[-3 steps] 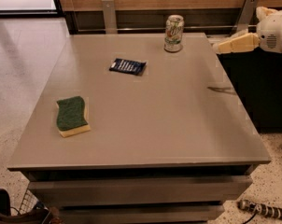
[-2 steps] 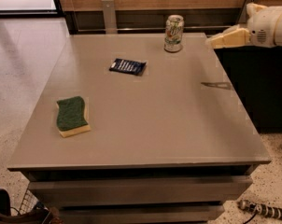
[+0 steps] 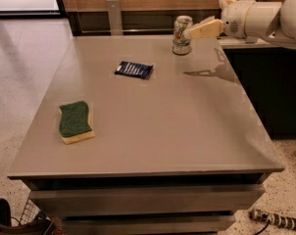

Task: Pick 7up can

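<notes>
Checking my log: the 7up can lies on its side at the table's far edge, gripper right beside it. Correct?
No. The camera view shows the 7up can standing upright, at the table's far edge, with the gripper right beside it.

the can (image 3: 180, 39) stands on the table (image 3: 187, 131) near its far edge, in the upper middle of the frame. the gripper (image 3: 193, 32) sits at the upper right, its tip at the can's right side. the packet (image 3: 134, 69) lies left of and before the can. the sponge (image 3: 75, 122) lies at the left, nearer the front edge.
</notes>
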`<state>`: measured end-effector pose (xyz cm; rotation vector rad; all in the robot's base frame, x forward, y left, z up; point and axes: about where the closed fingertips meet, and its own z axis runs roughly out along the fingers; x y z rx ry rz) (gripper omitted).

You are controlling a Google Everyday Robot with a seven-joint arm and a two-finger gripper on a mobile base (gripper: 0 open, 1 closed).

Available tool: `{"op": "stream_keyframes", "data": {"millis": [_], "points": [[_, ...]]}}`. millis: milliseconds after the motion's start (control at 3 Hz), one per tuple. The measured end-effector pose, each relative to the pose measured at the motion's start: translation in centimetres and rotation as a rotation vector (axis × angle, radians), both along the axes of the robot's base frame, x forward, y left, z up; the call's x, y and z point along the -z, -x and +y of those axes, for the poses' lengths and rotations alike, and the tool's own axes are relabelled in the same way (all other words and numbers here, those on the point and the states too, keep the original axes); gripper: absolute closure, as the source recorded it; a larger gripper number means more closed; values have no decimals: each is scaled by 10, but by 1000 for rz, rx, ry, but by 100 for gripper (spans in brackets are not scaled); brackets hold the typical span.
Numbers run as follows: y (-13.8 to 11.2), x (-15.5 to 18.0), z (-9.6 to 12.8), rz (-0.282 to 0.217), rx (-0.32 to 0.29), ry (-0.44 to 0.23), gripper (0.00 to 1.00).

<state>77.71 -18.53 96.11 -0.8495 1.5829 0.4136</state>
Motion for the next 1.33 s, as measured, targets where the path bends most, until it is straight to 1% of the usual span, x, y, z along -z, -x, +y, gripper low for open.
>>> {"op": "stream_keyframes", "data": {"millis": [333,667,1000,1333], "points": [[-24,14,19,14,-20,-33,0],[-45,29,26,16,-27,-80,0],[-63,42,25,11,-32,-134,0],[-77,60,21,27,-27,-167,3]]}}
